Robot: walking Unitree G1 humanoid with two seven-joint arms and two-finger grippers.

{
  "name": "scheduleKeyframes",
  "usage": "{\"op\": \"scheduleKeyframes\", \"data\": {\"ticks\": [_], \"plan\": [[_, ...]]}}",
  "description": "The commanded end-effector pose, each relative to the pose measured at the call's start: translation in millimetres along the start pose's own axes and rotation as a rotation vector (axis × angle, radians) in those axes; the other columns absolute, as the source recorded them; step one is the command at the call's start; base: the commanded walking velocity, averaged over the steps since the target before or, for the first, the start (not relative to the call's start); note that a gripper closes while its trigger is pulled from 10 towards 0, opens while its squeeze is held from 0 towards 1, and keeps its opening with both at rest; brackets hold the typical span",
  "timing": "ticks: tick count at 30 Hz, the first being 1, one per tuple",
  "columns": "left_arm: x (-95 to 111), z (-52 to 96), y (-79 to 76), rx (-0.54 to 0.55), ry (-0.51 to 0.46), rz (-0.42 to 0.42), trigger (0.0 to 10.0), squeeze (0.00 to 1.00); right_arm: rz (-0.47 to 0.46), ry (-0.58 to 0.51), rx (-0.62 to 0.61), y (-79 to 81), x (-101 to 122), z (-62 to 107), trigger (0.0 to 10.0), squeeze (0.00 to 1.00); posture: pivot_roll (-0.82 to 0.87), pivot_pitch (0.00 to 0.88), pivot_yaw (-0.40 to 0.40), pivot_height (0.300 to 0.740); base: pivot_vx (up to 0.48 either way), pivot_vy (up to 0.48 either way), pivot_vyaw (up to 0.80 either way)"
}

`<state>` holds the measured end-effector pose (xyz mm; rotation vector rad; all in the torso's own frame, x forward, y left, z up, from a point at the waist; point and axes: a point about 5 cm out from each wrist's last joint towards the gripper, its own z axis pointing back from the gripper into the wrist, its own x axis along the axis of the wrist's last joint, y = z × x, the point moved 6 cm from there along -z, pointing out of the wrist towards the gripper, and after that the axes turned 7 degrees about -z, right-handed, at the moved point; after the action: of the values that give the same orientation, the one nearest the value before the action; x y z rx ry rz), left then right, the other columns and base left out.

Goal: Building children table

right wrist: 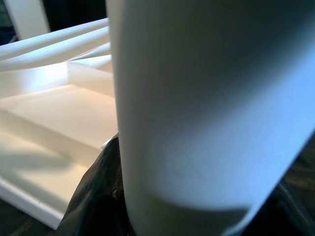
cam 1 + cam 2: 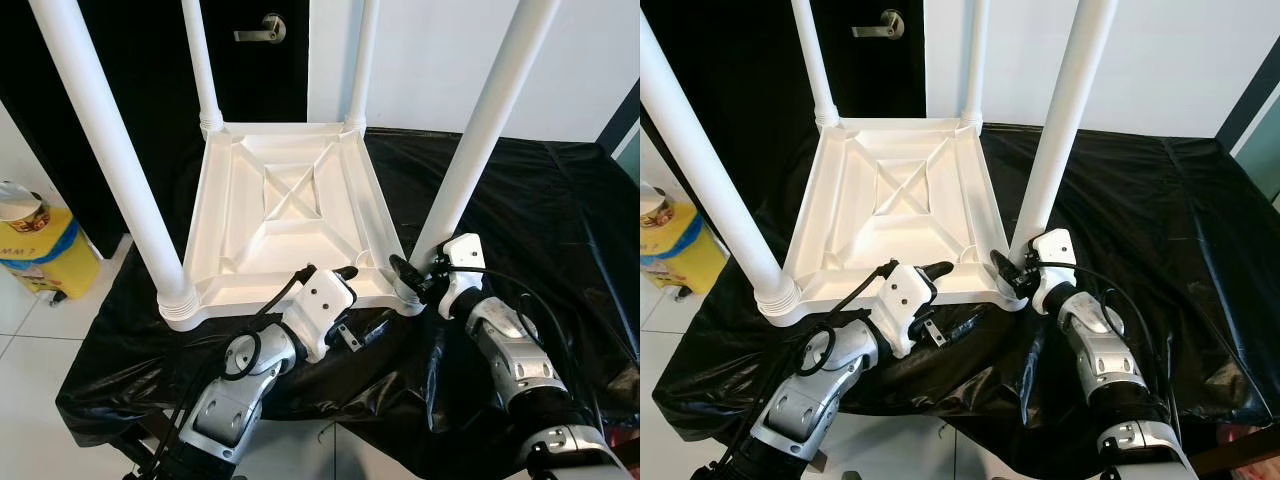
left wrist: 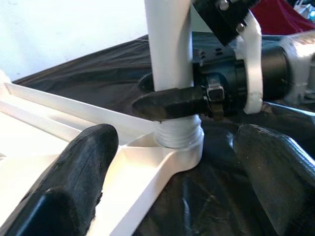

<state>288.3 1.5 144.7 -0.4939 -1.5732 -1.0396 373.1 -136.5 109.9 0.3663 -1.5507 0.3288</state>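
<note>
White moulded plastic, ribbed underneath, so we judge the upturned table top (image 2: 285, 215) light, stiff and rather slippery; it lies on the black sheet (image 2: 540, 200) with four legs pointing up. Our right gripper (image 2: 412, 277) is open around the near right leg (image 2: 470, 150) just above its threaded collar, the sensible place to take hold, low where the tube is firmest. Our left gripper (image 3: 167, 162) hovers with fingers spread at the near edge of the top, grasping nothing.

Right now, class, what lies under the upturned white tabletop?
A black plastic sheet spreads out under the tabletop on all sides. Whatever supports the sheet beneath is covered and cannot be seen.
</note>
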Motion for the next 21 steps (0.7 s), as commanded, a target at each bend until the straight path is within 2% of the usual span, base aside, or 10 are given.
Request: {"op": "scheduleKeyframes", "data": {"ticks": [1, 4, 7, 11, 14, 21], "plan": [[-4, -1.1, 2.1, 0.016, 0.014, -0.003, 10.0, 0.0, 0.016, 0.085, -0.086, -11.2, -22, 10.1, 10.0, 0.0, 0.02, 0.0, -0.044, 0.74, 0.0, 0.0, 0.0], [-4, -1.9, 3.7, 0.011, 0.013, -0.009, 10.0, 0.0, 0.008, 0.075, -0.15, -16.5, -24, 15.3, 10.0, 0.0, 0.01, 0.0, -0.038, 0.74, 0.0, 0.0, 0.0], [-3, -1.8, 5.2, 0.005, 0.011, -0.015, 10.0, 0.0, -0.032, 0.062, -0.296, -25.9, -28, 26.5, 10.0, 0.0, 0.0, 0.0, -0.036, 0.74, 0.0, 0.0, 0.0], [-5, -1.5, 5.3, 0.003, 0.015, -0.016, 10.0, 0.0, -0.042, 0.054, -0.367, -27.3, -30, 30.3, 10.0, 0.0, 0.0, 0.0, -0.036, 0.74, 0.0, 0.0, 0.0], [-4, -2.0, 3.4, -0.004, 0.014, -0.02, 10.0, 0.0, -0.042, 0.046, -0.493, -28.4, -32, 36.8, 10.0, 0.0, 0.03, 0.0, -0.027, 0.74, 0.0, 0.0, 0.0], [-3, 1.7, 3.9, -0.001, 0.02, -0.028, 10.0, 0.0, -0.061, 0.038, -0.591, -24.2, -35, 43.9, 10.0, 0.0, 0.08, 0.014, -0.044, 0.74, 0.0, 0.0, 0.0]]}}
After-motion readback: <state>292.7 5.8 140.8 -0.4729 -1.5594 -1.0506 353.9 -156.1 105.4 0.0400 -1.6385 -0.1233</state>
